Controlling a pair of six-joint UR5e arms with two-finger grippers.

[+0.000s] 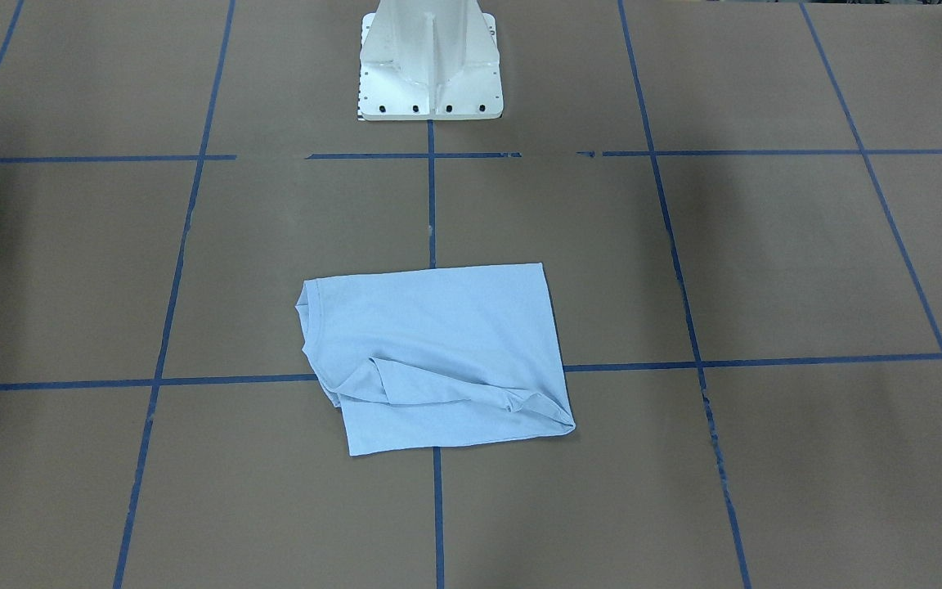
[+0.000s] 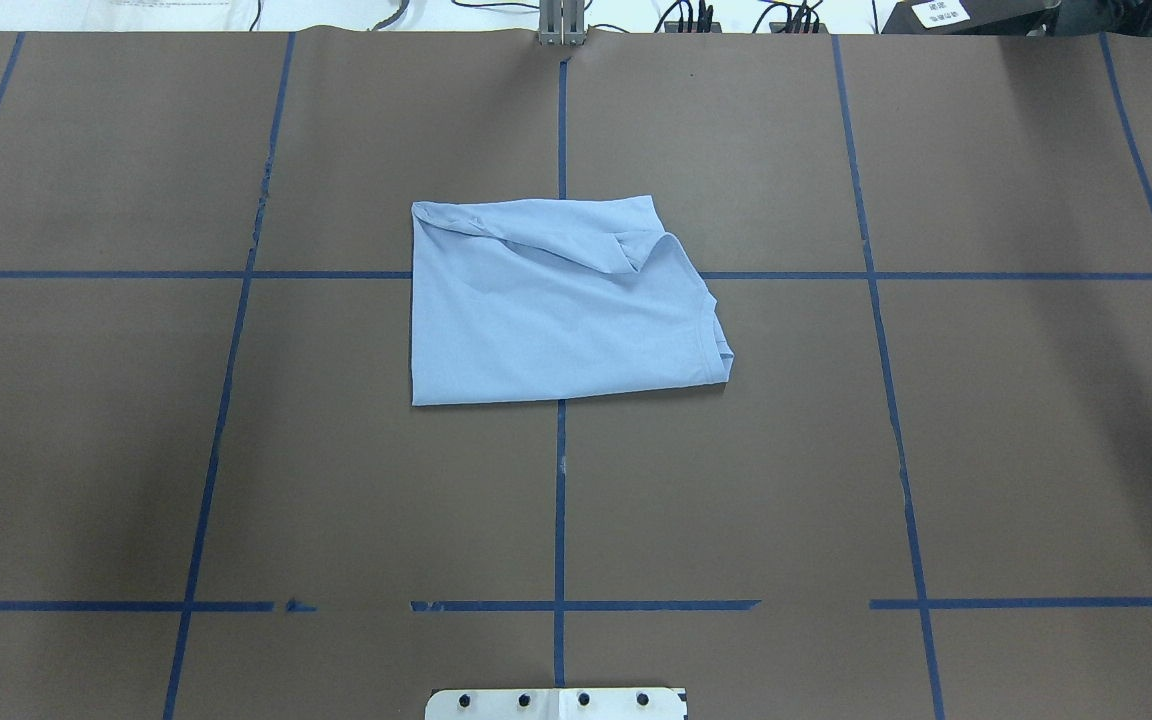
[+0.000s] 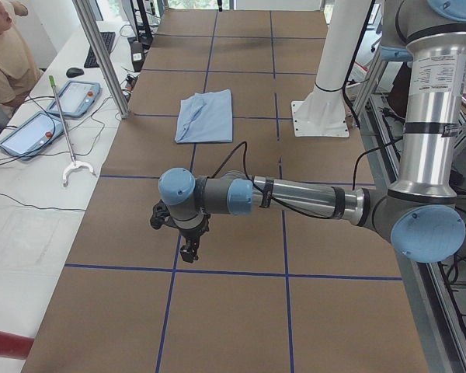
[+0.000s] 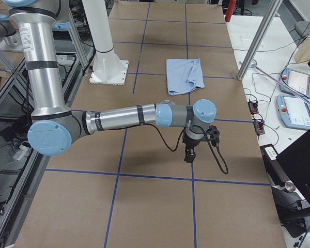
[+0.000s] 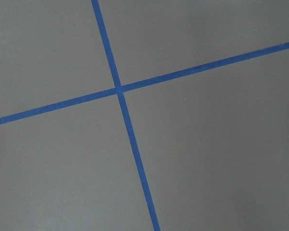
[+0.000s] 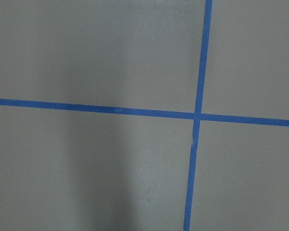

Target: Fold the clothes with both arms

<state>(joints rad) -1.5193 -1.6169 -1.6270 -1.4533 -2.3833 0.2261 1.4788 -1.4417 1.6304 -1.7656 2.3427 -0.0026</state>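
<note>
The light blue T-shirt (image 1: 438,352) lies folded into a rough rectangle at the table's middle, collar at one end and a sleeve fold on top; it also shows in the overhead view (image 2: 556,310) and both side views (image 3: 206,115) (image 4: 184,75). My left gripper (image 3: 189,252) hangs pointing down over bare table, far from the shirt toward the left end. My right gripper (image 4: 188,156) hangs the same way toward the right end. Whether either is open or shut I cannot tell. Both wrist views show only brown table cover and blue tape (image 5: 118,89) (image 6: 196,115).
The white pedestal base (image 1: 430,74) stands at the robot's edge of the table. Blue tape lines (image 2: 560,500) grid the brown cover. A person (image 3: 4,54), tablets (image 3: 74,97) and a grabber tool (image 3: 62,124) are on the side bench. A metal post (image 3: 101,58) stands at the table's far edge.
</note>
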